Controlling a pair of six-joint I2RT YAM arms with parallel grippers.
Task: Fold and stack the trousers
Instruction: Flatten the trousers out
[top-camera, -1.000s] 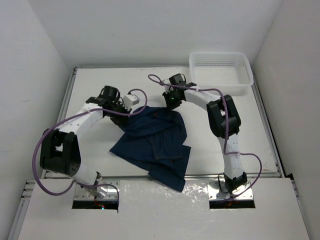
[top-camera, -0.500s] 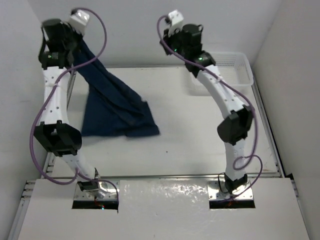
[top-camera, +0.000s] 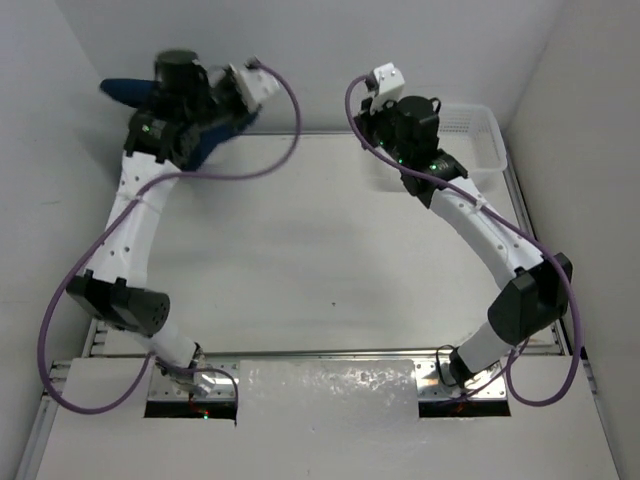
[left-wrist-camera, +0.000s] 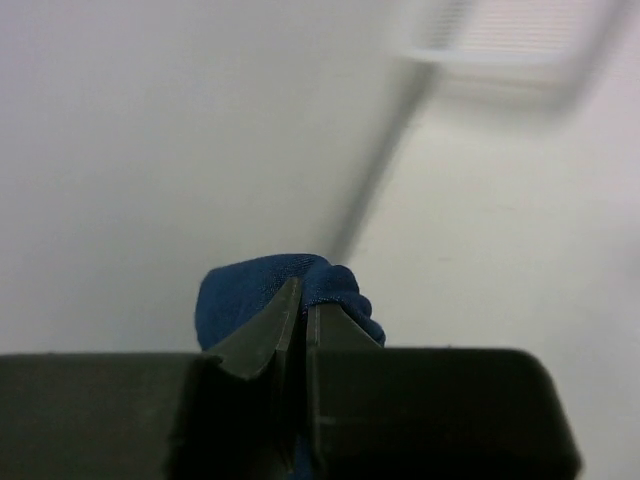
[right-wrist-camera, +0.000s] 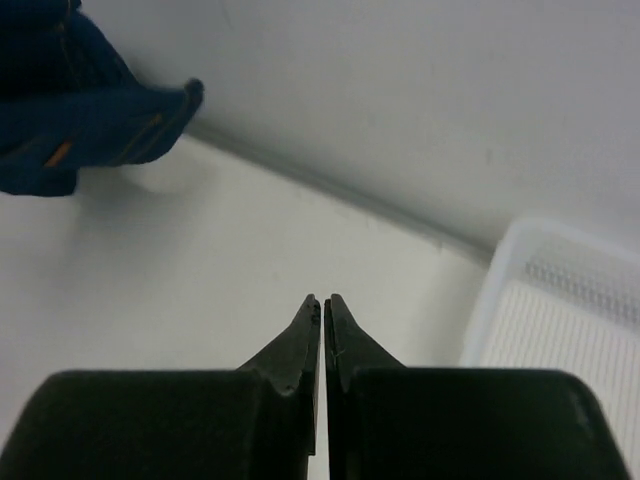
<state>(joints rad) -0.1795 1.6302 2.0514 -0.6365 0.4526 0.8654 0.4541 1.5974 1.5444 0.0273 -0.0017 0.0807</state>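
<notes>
The dark navy trousers (top-camera: 125, 90) are lifted off the table, bunched around my raised left gripper (top-camera: 168, 100) at the back left. More blue cloth (top-camera: 212, 138) shows below the wrist. In the left wrist view my left gripper (left-wrist-camera: 303, 302) is shut on a fold of the denim (left-wrist-camera: 250, 295). My right gripper (top-camera: 392, 125) is raised at the back, right of centre. In the right wrist view it (right-wrist-camera: 323, 302) is shut and empty, and the trousers (right-wrist-camera: 80, 125) show at the upper left with orange stitching.
A white mesh basket (top-camera: 482, 140) stands at the back right corner, partly hidden by my right arm. It also shows in the right wrist view (right-wrist-camera: 560, 310). White walls close in the table (top-camera: 330, 250) on the left, back and right.
My left arm has swung the trousers up and back. They hung in a spread sheet touching the table; now they are bunched high, off it. My right arm has moved slightly right and much higher.
</notes>
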